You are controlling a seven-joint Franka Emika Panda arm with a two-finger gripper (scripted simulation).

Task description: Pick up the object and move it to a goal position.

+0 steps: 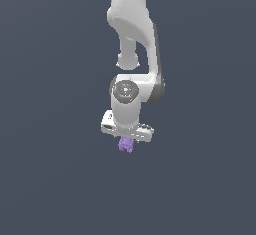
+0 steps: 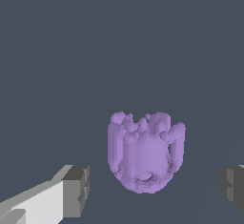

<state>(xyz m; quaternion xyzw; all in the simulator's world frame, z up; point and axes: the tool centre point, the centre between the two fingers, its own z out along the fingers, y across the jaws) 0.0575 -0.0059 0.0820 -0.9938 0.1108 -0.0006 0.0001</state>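
Grey pads sit nearest in my wrist view, one finger (image 2: 76,192) on a white link at one side and the other finger (image 2: 232,188) just showing at the opposite edge. My gripper (image 2: 154,189) is spread wide, with open gaps on both sides of the object (image 2: 145,154), so nothing is pinched.

Between those pads and a little beyond them lies the light-purple lumpy blob. It sits closer to the first pad than to the second (off-centre, though inside the span), and touches neither. I cannot tell from this view whether my fingertips have reached its height.

I judge this to be the approach step, just before the grasp. The next move calls for settling until the pads flank its sides, nudging to centre it, then closing. Its bumpy edges may let it twist as the pads meet it.

Farther out, the exterior view shows the object (image 1: 126,145) poking out just beneath my white hand (image 1: 127,129), on the plain dark grey ground (image 1: 50,179). No goal marker is visible.
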